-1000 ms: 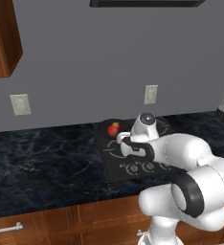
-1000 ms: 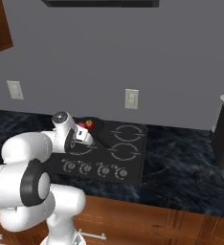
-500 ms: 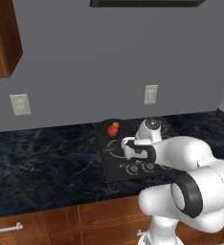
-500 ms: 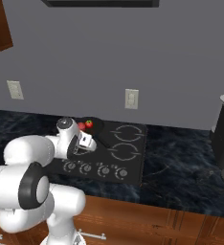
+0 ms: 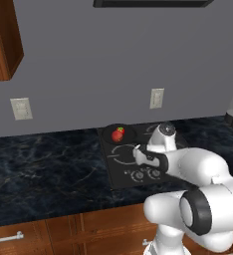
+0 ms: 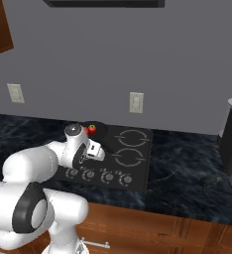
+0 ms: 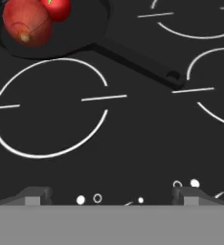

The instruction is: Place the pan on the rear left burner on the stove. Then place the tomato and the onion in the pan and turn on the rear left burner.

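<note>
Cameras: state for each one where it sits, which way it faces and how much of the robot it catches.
Left base view: behind the arm to its left, looking forward and down at the stove and wall; the white arm rises at lower right, over the knobs.
Right base view: behind to the right; the arm rises at lower left.
Hand view: on the hand, looking along the open claw at the stovetop.
Shared: all three show the pan holding the tomato and at least part of the onion.

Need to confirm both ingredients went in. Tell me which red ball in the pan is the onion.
The onion is the larger, duller pinkish ball without green, lying in the pan. The tomato touching it is bright red with a green stem.
</note>
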